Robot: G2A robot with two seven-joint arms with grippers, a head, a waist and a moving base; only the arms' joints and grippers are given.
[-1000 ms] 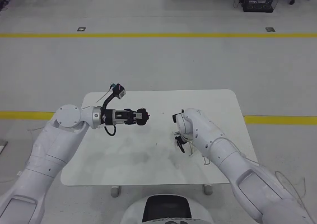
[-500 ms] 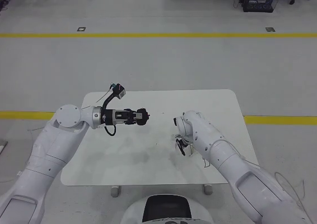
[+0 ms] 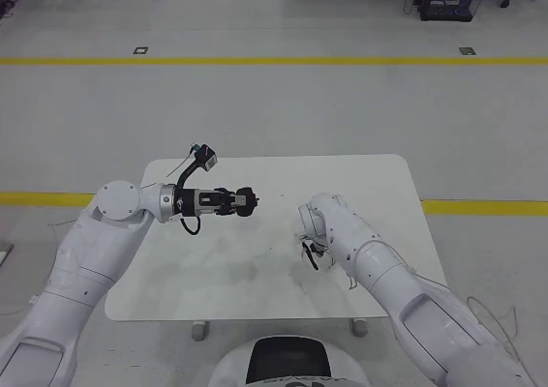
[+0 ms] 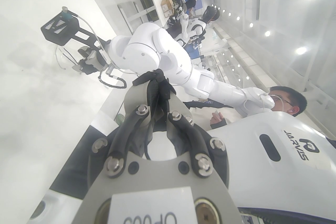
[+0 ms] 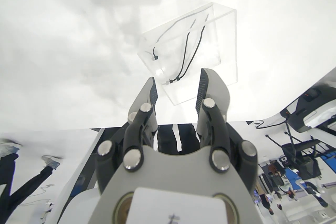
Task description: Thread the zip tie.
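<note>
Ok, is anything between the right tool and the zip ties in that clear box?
Only the clear box itself. The right tool hangs open close to it, and the zip ties lie inside its transparent walls. Whether the side facing the tool is open cannot be told.

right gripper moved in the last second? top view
Yes, slightly. In the top view the right gripper has shifted toward the near edge of the table, while the left gripper stayed where it was.

Right arm shifted slightly left and toward the near side, taking the right gripper (image 3: pixel 310 254) a touch nearer with it.
</note>
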